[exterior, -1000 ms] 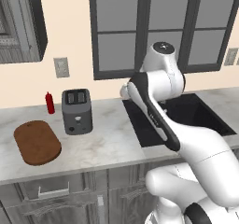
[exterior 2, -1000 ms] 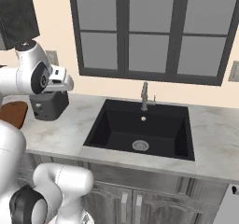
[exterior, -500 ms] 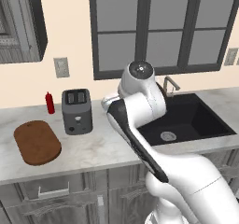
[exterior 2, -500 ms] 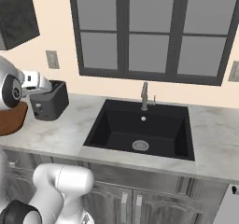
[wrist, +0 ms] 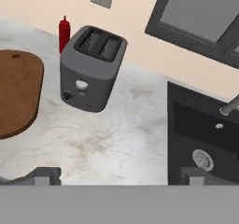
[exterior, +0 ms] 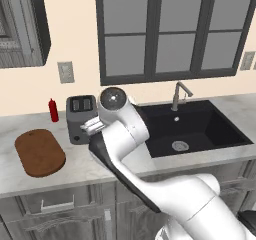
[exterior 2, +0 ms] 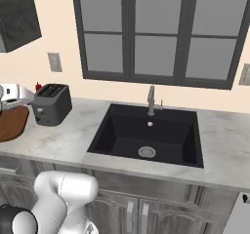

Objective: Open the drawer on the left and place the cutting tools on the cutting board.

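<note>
Nearest you, the drawer [exterior: 57,204] on the left sits shut under the desk [exterior: 85,164] edge, its bar handle untouched, so you have everything still to do. The hand [wrist: 119,174] hangs above the desk with its fingers spread wide and nothing between them. Further back, the cutting board [exterior: 39,152] lies bare beside the toaster [exterior: 82,118]; any cutting tools are presumably still inside.

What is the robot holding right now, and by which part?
Nothing. The tool is open above the bare counter, near the toaster, with nothing between its fingertips.
</note>
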Tool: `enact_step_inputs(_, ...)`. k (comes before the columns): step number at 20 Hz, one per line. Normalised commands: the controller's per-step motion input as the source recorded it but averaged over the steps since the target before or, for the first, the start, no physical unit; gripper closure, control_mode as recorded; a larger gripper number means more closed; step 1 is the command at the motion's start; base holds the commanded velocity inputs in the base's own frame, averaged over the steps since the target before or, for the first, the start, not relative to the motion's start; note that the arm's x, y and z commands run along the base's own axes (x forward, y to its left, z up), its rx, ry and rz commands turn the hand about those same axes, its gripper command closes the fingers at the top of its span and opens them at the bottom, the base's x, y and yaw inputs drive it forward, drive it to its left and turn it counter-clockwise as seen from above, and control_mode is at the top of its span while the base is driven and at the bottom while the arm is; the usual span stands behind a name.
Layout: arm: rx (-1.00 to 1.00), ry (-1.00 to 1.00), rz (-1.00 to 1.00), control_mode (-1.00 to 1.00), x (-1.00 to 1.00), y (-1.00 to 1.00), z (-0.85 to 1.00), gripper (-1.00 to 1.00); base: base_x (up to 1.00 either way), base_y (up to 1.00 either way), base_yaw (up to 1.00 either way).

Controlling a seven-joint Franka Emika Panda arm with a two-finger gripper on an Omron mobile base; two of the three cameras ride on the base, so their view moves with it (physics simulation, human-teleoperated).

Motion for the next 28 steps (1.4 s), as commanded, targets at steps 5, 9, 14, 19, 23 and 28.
enact_step_inputs(5,-0.21,0.1,0.02,-1.0,0.0,0.79,-0.6,-1.0,0.0,0.0,0.0)
enact_step_inputs(9,-0.15,0.0,0.0,-1.0,0.0,0.45,-0.7,-1.0,0.0,0.0,0.0)
enact_step_inputs(14,-0.07,0.0,0.02,-1.0,-0.09,0.2,-0.5,-1.0,0.0,0.0,0.0)
enact_step_inputs(19,-0.11,-0.03,0.07,-1.0,-0.5,0.0,-0.2,-1.0,0.0,0.0,0.0)
enact_step_inputs(23,-0.16,-0.13,0.1,-1.0,-0.77,0.08,0.07,-1.0,0.0,0.0,0.0)
enact_step_inputs(28,-0.2,-0.1,0.2,-1.0,-0.8,0.31,0.15,-1.0,0.0,0.0,0.0)
